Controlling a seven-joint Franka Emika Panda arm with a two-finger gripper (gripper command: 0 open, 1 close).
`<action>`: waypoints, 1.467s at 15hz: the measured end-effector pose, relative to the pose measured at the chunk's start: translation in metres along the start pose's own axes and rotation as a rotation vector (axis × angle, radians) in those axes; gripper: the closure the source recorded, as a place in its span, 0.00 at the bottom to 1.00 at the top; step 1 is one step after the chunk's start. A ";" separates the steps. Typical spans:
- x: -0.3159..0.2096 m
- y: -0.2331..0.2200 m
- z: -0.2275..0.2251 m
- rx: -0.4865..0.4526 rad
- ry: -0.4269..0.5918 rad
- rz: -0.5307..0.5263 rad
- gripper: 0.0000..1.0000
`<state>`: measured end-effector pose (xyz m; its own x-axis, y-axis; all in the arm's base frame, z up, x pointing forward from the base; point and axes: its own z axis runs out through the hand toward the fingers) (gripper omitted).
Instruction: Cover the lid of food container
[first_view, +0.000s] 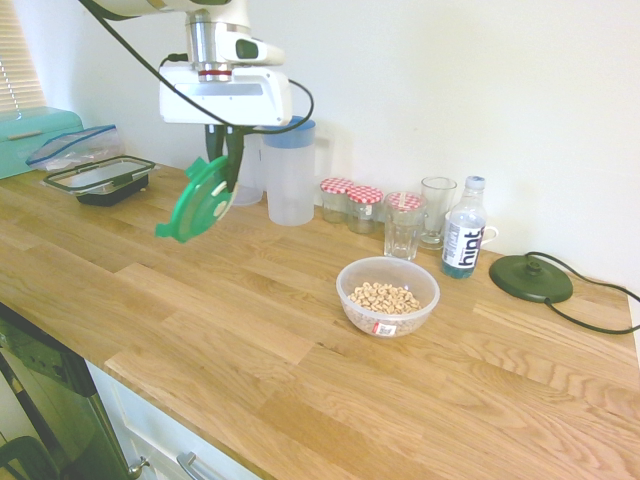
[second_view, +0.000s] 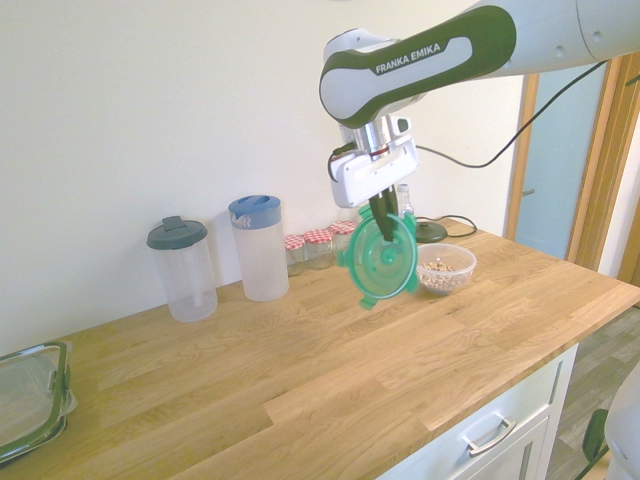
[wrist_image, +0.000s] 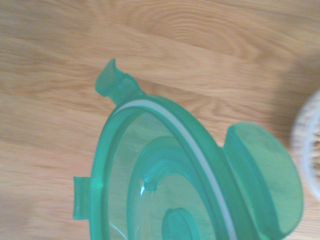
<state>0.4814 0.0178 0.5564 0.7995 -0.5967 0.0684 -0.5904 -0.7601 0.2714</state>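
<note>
The round translucent green lid (first_view: 198, 203) hangs on edge in the air above the wooden counter, its upper rim pinched by my gripper (first_view: 225, 165), which is shut on it. From the other side the lid (second_view: 381, 257) shows its clip tabs below the gripper (second_view: 382, 212). The lid (wrist_image: 190, 190) fills much of the wrist view over the wood. The food container (first_view: 388, 295), a small clear bowl of cereal rings with a red-and-white label, stands open on the counter to the right of the lid, well apart from it. It is also in the second exterior view, the food container (second_view: 445, 269) just behind the lid.
A blue-lidded jug (first_view: 290, 172), jam jars (first_view: 350, 203), glasses (first_view: 403, 226), a water bottle (first_view: 464, 241) and a kettle base (first_view: 530, 277) line the wall. A black-rimmed clear box (first_view: 100, 178) sits at the far left. The counter's front edge (first_view: 190, 410) runs below.
</note>
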 end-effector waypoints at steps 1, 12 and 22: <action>0.008 0.009 -0.006 -0.047 0.049 0.009 1.00; 0.045 0.033 0.012 -0.577 0.495 0.213 1.00; 0.050 0.009 0.124 -0.931 0.737 0.261 1.00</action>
<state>0.5023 -0.0502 0.4429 0.7182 -0.1844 0.6710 -0.6802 0.0172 0.7328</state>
